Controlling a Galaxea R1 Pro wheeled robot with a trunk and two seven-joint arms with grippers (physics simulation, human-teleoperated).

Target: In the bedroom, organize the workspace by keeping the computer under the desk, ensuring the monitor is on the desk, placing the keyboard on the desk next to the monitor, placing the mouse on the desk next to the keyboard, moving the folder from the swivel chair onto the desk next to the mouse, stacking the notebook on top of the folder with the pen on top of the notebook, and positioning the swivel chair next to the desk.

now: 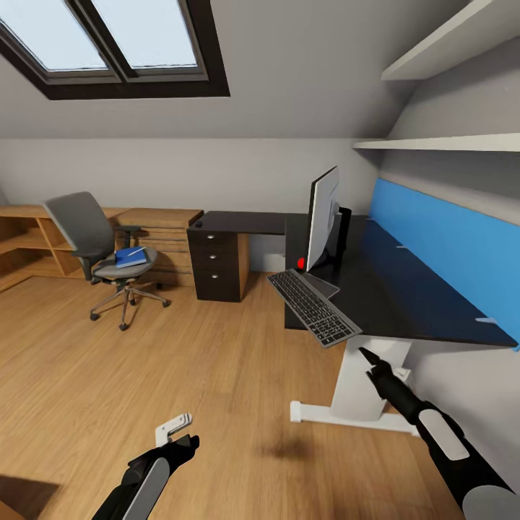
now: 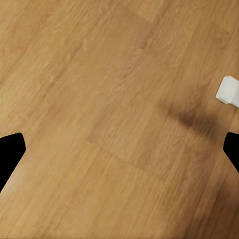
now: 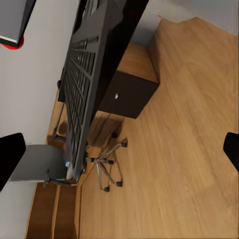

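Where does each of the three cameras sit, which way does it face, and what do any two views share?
Head view: high on the robot, looking down at the desk, keyboard, monitor and chair; both arms show, left hand, right hand.
Left wrist view: by the left hand, facing the floor; dark fingertips at the edges.
Right wrist view: by the right hand, beside the keyboard, toward the chair.
Shared: head and right wrist both show keyboard and chair.

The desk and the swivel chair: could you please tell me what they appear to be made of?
The desk looks like a glossy black laminate or lacquered top, judging by its faint sheen, on white legs that could be painted metal. The swivel chair seems upholstered in matte grey fabric, with dark armrests, likely plastic, and a shiny chrome-looking star base on casters.
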